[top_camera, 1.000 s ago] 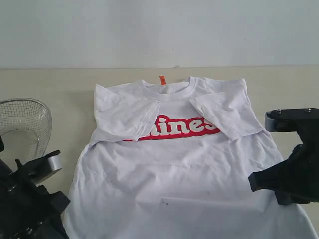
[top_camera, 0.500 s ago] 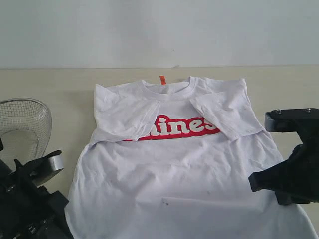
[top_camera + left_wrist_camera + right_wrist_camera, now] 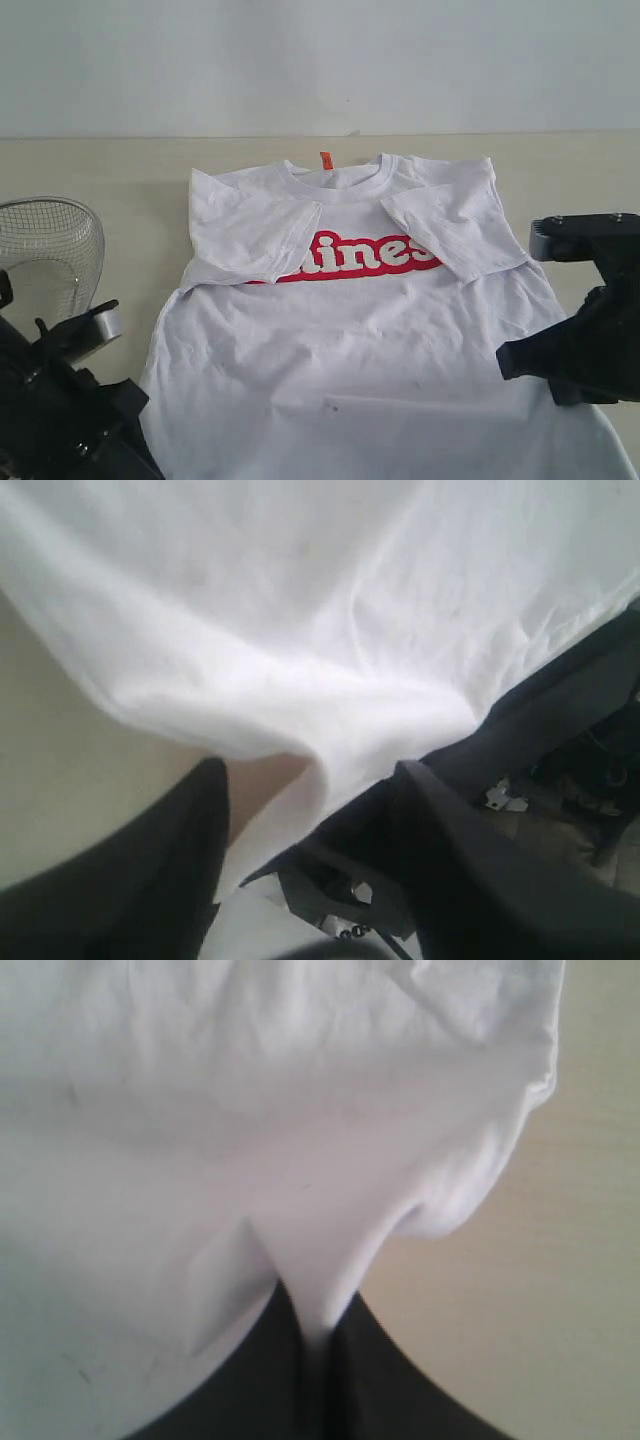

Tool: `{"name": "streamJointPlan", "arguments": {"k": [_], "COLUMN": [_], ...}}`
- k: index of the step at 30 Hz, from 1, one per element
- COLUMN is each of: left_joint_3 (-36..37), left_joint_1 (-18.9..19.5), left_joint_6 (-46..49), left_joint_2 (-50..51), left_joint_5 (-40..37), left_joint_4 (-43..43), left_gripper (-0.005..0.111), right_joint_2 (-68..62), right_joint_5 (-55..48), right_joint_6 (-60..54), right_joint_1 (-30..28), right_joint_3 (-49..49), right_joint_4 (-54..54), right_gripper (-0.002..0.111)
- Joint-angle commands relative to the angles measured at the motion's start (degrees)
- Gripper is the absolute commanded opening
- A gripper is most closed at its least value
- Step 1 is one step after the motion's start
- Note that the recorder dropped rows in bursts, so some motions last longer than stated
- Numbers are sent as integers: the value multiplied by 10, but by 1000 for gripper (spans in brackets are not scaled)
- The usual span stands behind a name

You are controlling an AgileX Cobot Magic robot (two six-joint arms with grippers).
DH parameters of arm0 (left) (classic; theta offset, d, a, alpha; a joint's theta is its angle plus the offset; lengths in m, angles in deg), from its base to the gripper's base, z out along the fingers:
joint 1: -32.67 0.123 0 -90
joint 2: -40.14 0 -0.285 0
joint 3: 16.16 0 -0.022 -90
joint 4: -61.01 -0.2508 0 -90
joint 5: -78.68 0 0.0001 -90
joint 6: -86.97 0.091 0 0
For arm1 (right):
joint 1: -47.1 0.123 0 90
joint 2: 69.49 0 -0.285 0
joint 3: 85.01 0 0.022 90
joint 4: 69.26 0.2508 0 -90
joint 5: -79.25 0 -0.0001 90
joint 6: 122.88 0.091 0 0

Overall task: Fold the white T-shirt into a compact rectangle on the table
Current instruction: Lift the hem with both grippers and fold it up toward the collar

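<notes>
One shirt, one basket, one bench. The right hand clenches the hem; the left hand is open around it.

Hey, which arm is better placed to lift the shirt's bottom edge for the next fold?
Right. The right hand is pinched shut on the white T-shirt fabric; the left hand stands open around loose cloth, gripping nothing.

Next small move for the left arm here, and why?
Probably close the left gripper on the shirt hem. Its jaws stand apart with the cloth edge lying between them, while the right gripper is already shut on the shirt's other side. Sleeves are folded in, so with both sides held the lower part could be folded toward the collar.
</notes>
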Motion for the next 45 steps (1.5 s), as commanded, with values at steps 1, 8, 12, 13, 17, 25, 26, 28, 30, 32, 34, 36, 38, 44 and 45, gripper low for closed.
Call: {"name": "streamJointPlan", "arguments": {"k": [1, 8, 12, 13, 17, 25, 26, 28, 30, 32, 34, 36, 38, 44, 45], "left_joint_3": [3, 3, -3, -4, -17, -47, -50, -60, -71, -80, -89, -104, -121, -141, -145], "left_joint_1": [-3, -11, -47, -53, -69, -69, -69, -68, -68, -68, -68, -67, -59, -12, -3], "left_joint_6": [-4, 51, 62, 62, 65, 125, 134, 157, 161, 156, 155, 152, 145, 133, 133], "left_joint_2": [22, 72, 114, 122, 151, 153, 153, 144, 127, 113, 103, 89, 75, 59, 59], "left_joint_5": [14, 13, 20, 18, 14, -16, -22, -37, -39, -30, -29, -29, -29, -29, -29], "left_joint_4": [16, 90, 110, 112, 121, 158, 174, 196, 200, 201, 201, 201, 200, 200, 200], "left_gripper": [48, 48, 48, 48, 48, 5, 5, 5, 5, 5, 5, 5, 5, 5, 5], "right_joint_2": [5, 5, 5, 5, 5, 5, 5, 9, 23, 29, 32, 33, 33, 33, 33], "right_joint_5": [7, 7, 7, 7, 7, 10, 11, 17, 27, 29, 32, 33, 39, 54, 58], "right_joint_6": [-9, -9, -9, -10, -13, -13, -11, -10, -10, -10, -10, -10, -10, -10, -10], "right_joint_1": [0, 0, 0, 0, 0, 0, 0, 0, 0, 0, 0, 0, 0, 0, 0], "right_joint_3": [3, 3, 3, 3, 3, 3, 3, 3, 3, 3, 6, 15, 28, 66, 74], "right_joint_4": [-3, -2, -2, -2, 3, 3, 3, 3, 4, 8, 8, 15, 25, 26, 26], "right_gripper": [0, 0, 0, 0, 0, 0, 0, 0, 0, 0, 0, 0, 0, 0, 0]}}
